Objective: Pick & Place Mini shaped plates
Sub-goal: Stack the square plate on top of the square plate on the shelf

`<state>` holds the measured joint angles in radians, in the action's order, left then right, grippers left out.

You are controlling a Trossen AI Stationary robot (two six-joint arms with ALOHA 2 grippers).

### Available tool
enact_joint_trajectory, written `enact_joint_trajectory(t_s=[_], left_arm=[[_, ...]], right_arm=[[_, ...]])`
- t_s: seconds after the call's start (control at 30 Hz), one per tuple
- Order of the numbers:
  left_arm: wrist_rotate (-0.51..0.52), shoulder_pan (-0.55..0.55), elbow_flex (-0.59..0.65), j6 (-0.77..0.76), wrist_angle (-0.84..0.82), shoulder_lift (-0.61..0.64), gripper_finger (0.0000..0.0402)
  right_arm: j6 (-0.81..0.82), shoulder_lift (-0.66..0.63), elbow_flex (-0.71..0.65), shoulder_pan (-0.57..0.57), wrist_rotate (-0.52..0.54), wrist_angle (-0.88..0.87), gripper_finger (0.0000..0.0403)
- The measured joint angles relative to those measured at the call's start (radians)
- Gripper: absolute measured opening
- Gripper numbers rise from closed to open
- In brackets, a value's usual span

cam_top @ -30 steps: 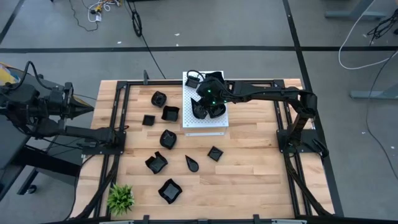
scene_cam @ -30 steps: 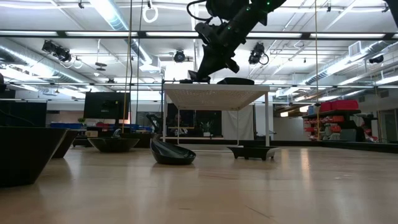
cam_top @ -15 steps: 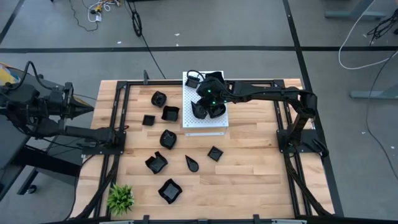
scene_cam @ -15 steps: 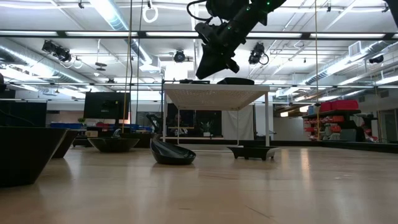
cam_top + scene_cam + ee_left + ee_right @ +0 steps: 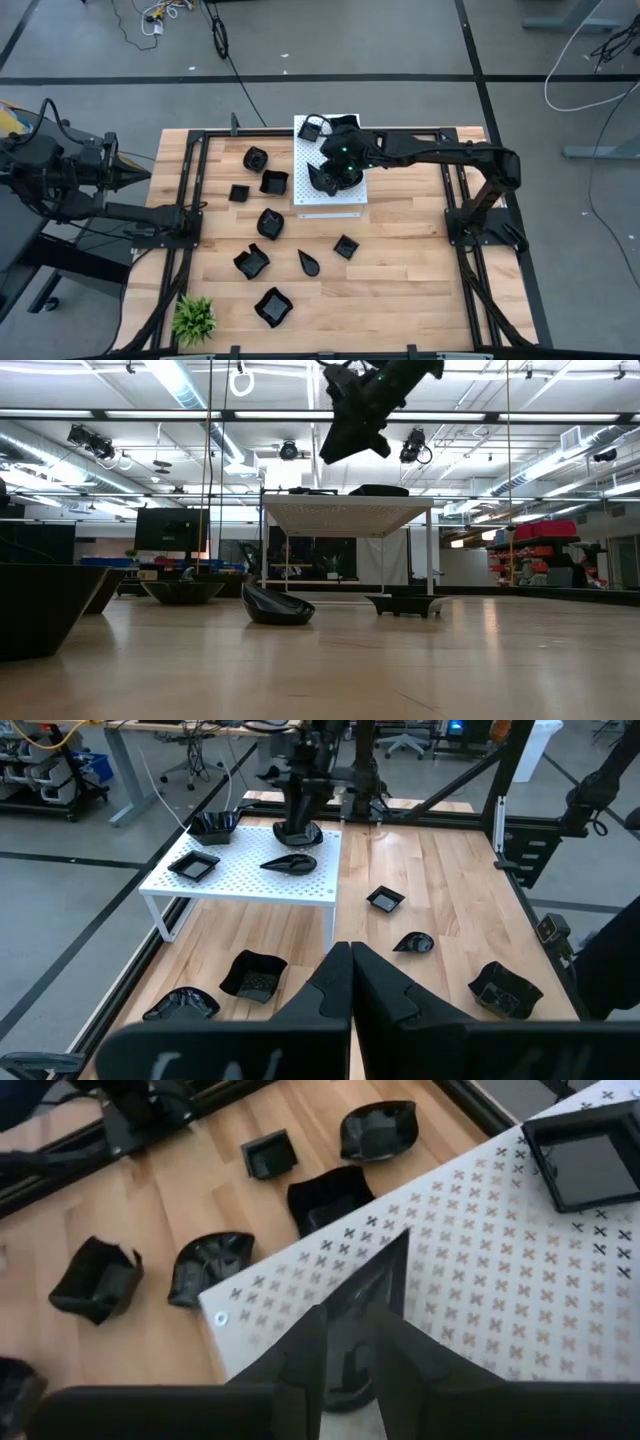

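Several small glossy black plates lie on the wooden table, among them a teardrop (image 5: 309, 263) and a square one (image 5: 345, 246). More rest on the white perforated board (image 5: 350, 200): a square plate (image 5: 193, 866), a teardrop (image 5: 290, 865) and a rounded one (image 5: 298, 836). My right gripper (image 5: 350, 1365) hangs open above the board, over the teardrop plate, which shows through the gap between its fingers. In the low view it (image 5: 335, 455) is clear of the board top. My left gripper (image 5: 350, 965) is shut and waits off the table's left edge.
A small green plant (image 5: 194, 318) stands at the table's near left corner. The board stands on thin legs (image 5: 430, 555), with plates around its left and near sides. Black frame rails (image 5: 190, 190) run along the table's left and right sides. Bare wood lies on the right half.
My right gripper has risen straight up from just above the board top to well clear of it. The plates on the board have stayed where they were.
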<state>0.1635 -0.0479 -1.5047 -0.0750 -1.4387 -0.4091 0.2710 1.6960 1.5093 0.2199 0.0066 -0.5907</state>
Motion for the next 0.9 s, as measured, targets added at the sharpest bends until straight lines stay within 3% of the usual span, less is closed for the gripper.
enact_joint_trajectory(t_s=[0.27, 0.9], left_arm=[[0.000, 0.000, 0.000, 0.000, 0.000, 0.000, 0.0003], [0.000, 0.000, 0.000, 0.000, 0.000, 0.000, 0.0003]], right_arm=[[0.055, -0.071, -0.018, -0.034, 0.000, -0.160, 0.0080], [0.361, -0.293, -0.402, -0.228, 0.000, -0.143, 0.0080]])
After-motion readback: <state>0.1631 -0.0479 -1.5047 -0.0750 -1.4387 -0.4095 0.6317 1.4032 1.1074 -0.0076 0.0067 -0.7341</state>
